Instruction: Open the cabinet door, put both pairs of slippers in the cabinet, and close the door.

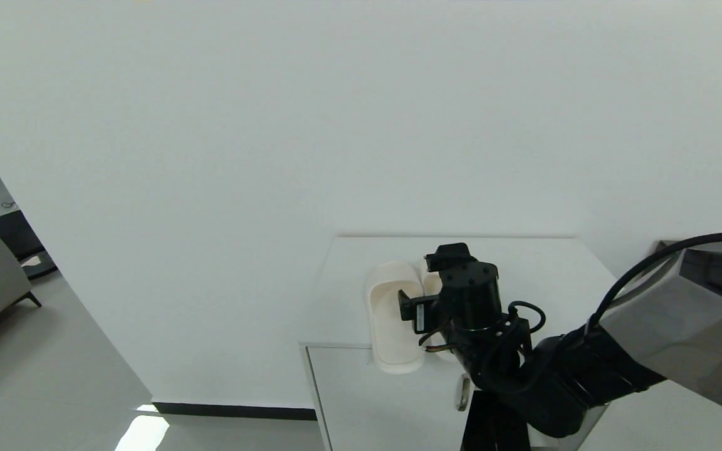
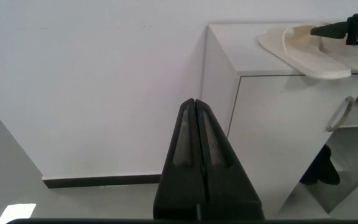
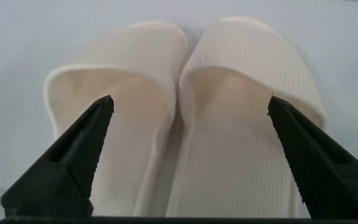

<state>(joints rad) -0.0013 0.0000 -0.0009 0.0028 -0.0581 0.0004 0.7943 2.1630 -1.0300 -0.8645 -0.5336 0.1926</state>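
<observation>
Right wrist view: slippers [image 3: 229, 143] lie just beyond spread right gripper [image 3: 189, 101], apparently untouched.

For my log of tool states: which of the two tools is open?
The right tool, spread wide over the cream slippers on the cabinet; the left tool is pressed shut.

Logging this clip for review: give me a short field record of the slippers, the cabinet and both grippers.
slippers: one cream pair, side by side on the cabinet top
cabinet: white; shelf interior visible beside the handle
right gripper: open, poised over the pair, holding nothing
left gripper: shut, empty, apart from and to the left of the cabinet
</observation>
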